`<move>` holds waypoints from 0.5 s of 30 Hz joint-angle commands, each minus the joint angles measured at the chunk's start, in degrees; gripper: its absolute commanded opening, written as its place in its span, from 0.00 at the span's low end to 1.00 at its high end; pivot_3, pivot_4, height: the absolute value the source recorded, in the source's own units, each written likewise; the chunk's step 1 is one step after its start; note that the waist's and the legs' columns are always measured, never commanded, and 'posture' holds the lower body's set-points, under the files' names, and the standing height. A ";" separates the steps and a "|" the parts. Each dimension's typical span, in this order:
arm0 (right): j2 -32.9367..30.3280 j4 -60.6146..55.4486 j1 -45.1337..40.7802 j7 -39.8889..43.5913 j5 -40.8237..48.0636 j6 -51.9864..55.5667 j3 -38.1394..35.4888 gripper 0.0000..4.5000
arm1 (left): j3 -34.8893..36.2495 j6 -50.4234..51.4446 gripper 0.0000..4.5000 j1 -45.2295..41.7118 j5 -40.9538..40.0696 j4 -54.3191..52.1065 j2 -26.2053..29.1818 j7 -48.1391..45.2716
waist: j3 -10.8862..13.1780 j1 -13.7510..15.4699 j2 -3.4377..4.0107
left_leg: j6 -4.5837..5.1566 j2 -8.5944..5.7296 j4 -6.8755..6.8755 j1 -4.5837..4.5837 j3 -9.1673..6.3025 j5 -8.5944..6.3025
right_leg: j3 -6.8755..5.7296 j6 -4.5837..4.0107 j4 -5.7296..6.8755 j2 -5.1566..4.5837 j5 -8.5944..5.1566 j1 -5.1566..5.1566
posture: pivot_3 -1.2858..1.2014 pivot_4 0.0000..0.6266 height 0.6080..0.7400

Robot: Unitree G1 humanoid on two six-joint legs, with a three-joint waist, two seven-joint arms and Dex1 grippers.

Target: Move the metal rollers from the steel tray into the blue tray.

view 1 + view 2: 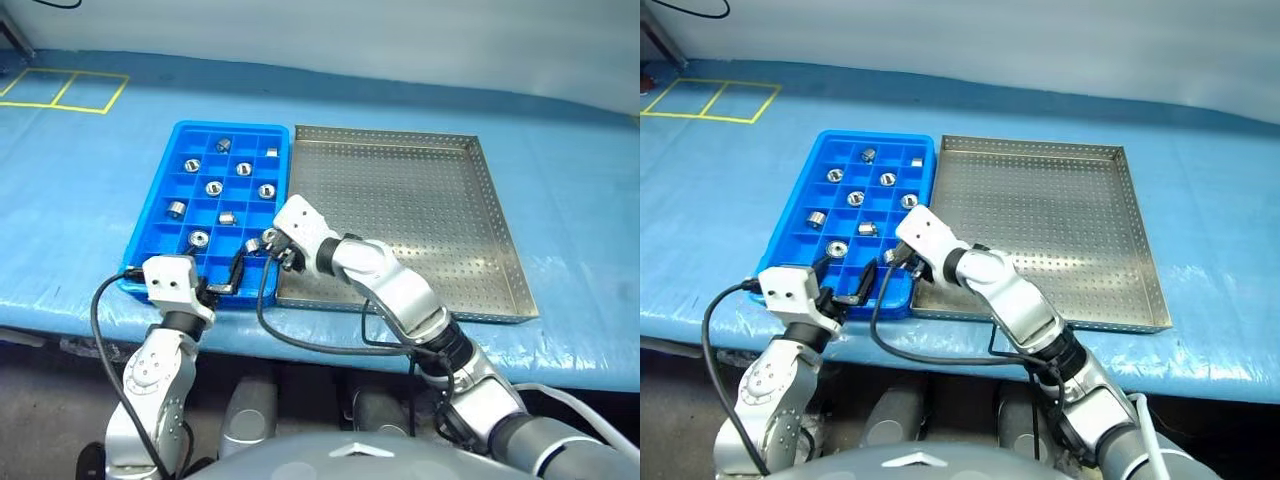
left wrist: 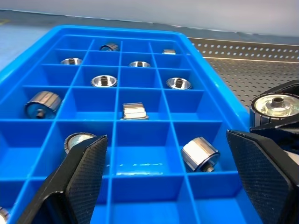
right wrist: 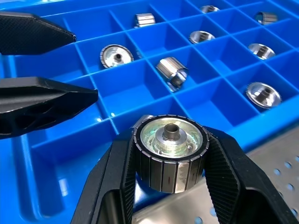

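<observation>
Your right gripper (image 3: 170, 161) clamped on roller (image 3: 169, 151), fingertips cut off behind it; left gripper (image 2: 170, 179) spread wide at blue tray's (image 1: 160, 172) 6 o'clock rim; steel tray (image 1: 500, 230) at 3.

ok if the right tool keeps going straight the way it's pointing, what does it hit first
Probably the blue tray: the right tool, holding a roller, points over its near compartments. The left tool's fingers sit just beside that line.

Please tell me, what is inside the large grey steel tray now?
No metal rollers lie on the perforated floor of the grey steel tray. The right arm covers its near left corner, so that part cannot be checked.
</observation>
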 commanded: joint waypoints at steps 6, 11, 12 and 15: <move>3.38 5.20 -2.09 2.71 -0.51 -4.63 2.79 0.38 | 1.29 -2.14 1.00 4.71 0.18 -6.63 -0.88 2.10 | 0.01 3.38 -0.01 | 0.00 0.00 -0.01 -0.03 0.00 0.00 | -0.02 -0.01 -0.03 -0.01 -0.01 -0.04 | 0.72 0.24 1.00; 5.12 8.67 -2.08 3.30 -0.69 -6.56 2.81 0.38 | 0.68 -2.33 1.00 5.30 0.57 -6.98 -1.00 2.80 | 0.01 5.63 -0.02 | -0.01 0.01 -0.01 -0.02 0.01 0.00 | -0.05 -0.03 -0.03 0.00 -0.03 -0.06 | 0.73 0.24 1.00; 5.35 9.29 -2.02 3.28 -0.75 -6.75 2.68 0.38 | 0.49 -2.29 1.00 5.20 0.72 -6.91 -0.90 2.86 | 0.01 6.08 -0.01 | -0.01 0.01 -0.01 -0.02 0.01 -0.01 | -0.04 -0.03 -0.03 0.00 -0.04 -0.06 | 0.73 0.24 1.00; 5.93 10.48 -1.71 3.23 -0.55 -6.59 2.09 0.38 | -0.04 -2.09 1.00 4.71 0.99 -6.62 -0.67 2.79 | 0.01 7.14 -0.01 | -0.02 0.01 -0.02 -0.05 0.02 -0.01 | -0.05 -0.04 -0.06 -0.01 -0.05 -0.08 | 0.72 0.24 1.00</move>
